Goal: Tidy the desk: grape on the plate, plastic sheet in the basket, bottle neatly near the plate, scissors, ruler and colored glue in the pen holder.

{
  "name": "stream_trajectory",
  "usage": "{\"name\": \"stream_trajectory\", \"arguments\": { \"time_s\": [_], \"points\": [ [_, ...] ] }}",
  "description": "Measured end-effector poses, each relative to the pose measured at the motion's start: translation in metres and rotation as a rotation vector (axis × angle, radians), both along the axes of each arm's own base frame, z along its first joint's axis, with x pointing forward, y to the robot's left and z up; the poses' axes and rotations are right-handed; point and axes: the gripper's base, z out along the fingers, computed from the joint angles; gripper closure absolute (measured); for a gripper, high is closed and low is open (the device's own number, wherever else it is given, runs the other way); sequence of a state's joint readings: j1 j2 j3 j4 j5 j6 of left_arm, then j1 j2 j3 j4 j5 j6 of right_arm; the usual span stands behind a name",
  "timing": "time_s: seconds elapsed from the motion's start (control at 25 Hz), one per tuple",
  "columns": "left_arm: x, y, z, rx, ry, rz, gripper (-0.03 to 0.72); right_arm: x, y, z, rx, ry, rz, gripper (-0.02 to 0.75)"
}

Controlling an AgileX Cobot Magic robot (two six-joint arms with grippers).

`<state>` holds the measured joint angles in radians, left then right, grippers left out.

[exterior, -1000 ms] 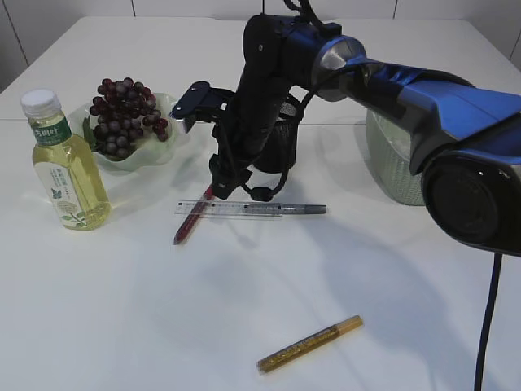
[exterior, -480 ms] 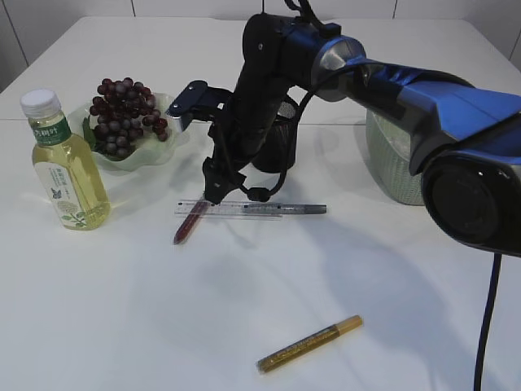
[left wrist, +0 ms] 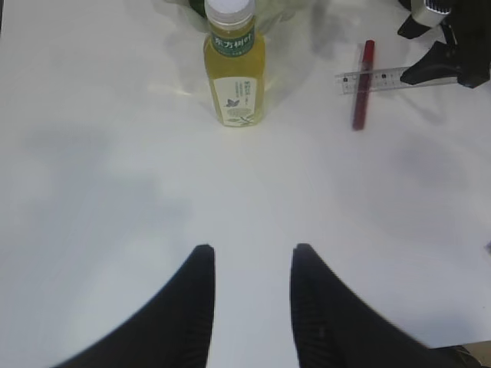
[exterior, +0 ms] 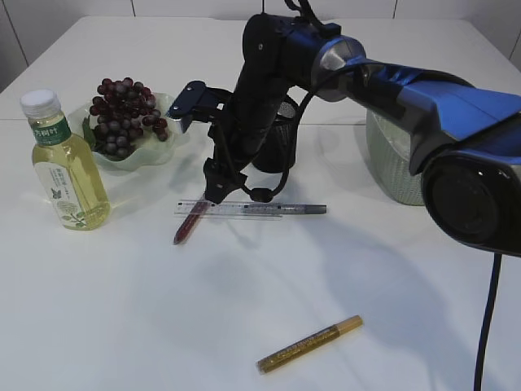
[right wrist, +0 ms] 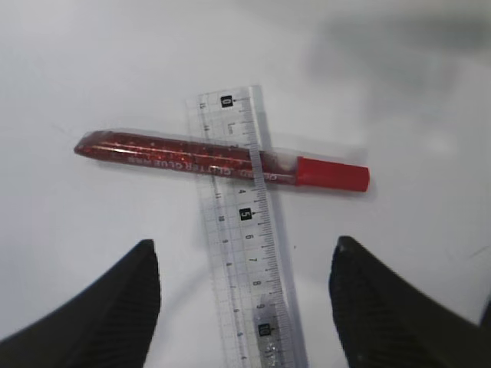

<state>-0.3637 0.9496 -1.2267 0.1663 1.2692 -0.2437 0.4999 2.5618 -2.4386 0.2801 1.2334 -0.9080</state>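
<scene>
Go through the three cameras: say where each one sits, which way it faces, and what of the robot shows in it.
Exterior view: from the desk's front, slanting down; shows the right arm reaching left, its pincer over the ruler.
Left wrist view: on the left arm, facing forward and down at the bottle; left pincer open, empty.
Right wrist view: straight down on the red glue lying under the clear ruler; right pincer open.
All three share the ruler and red glue.

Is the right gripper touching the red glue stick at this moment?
Apart. The right wrist view shows the right gripper open, fingers either side of the ruler, with bare table between them and the red glue stick.
</scene>
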Motion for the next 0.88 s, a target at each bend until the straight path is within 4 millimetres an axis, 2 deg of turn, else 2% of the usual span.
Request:
{"name": "stream_trajectory", "arguments": {
  "time_s": [0.28, 0.88],
  "points": [
    [0.000, 0.000, 0.000, 0.000, 0.000, 0.000, 0.446, 0.000, 0.000, -0.001, -0.003, -0.005, 0.016, 0.196],
    [0.000, 0.000, 0.000, 0.000, 0.000, 0.000, 0.449, 0.003, 0.001, -0.044, -0.045, 0.048, 0.027, 0.195]
  ]
}}
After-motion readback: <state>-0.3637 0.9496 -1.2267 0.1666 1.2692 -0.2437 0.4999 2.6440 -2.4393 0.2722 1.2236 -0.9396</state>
